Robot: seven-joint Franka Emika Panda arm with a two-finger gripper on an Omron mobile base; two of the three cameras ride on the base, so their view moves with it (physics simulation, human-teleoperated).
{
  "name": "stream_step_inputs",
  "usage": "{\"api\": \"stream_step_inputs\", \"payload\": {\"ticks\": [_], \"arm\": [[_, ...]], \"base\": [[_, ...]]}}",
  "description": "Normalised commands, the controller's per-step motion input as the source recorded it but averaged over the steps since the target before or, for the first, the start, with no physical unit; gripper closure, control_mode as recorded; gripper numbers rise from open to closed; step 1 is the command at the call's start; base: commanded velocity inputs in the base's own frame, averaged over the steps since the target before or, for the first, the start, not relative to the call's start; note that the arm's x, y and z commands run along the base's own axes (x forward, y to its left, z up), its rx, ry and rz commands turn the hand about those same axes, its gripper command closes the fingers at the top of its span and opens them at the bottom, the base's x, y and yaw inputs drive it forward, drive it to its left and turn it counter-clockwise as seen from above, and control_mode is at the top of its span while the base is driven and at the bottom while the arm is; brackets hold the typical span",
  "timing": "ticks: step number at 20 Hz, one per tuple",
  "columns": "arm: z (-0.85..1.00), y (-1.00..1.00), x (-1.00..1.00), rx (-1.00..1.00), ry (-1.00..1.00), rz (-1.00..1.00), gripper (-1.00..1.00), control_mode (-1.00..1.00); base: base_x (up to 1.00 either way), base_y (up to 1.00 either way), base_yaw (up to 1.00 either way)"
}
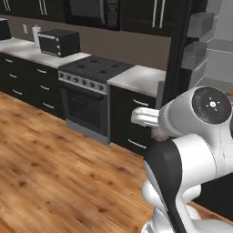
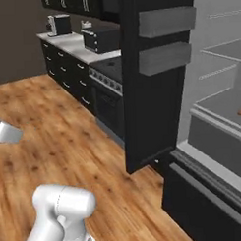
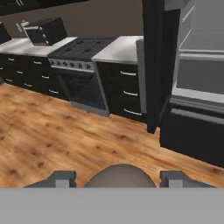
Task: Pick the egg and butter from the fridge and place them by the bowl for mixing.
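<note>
With its 2 fingertips clasping the egg [image 3: 120, 176], the gripper [image 3: 118, 178] should carry it level and unhurried away from the open fridge [image 3: 192, 78] ahead-right, grip unchanged.

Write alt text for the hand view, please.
A pale roundish egg sits between the two dark fingertips of the hand. Ahead, across the wooden floor, stands the open fridge, beside a black oven range.
</note>
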Motion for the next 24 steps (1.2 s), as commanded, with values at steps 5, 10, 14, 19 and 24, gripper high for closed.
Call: {"api": "stream_step_inputs", "payload": {"ticks": [5, 10, 14, 19, 24], "arm": [[0.0, 0.0, 0.0, 0.0, 0.0, 0.0, 1.0, 1.0], [0.0, 0.0, 0.0, 0.0, 0.0, 0.0, 1.0, 1.0], [0.0, 0.0, 0.0, 0.0, 0.0, 0.0, 1.0, 1.0], [0.0, 0.0, 0.0, 0.0, 0.0, 0.0, 1.0, 1.0], [0.0, 0.0, 0.0, 0.0, 0.0, 0.0, 1.0, 1.0]], "base": [[-0.07, 0.0, 1.0], [-0.06, 0.0, 1.0], [-0.06, 0.0, 1.0], [-0.08, 0.0, 1.0], [-0.1, 0.0, 1.0]]}}
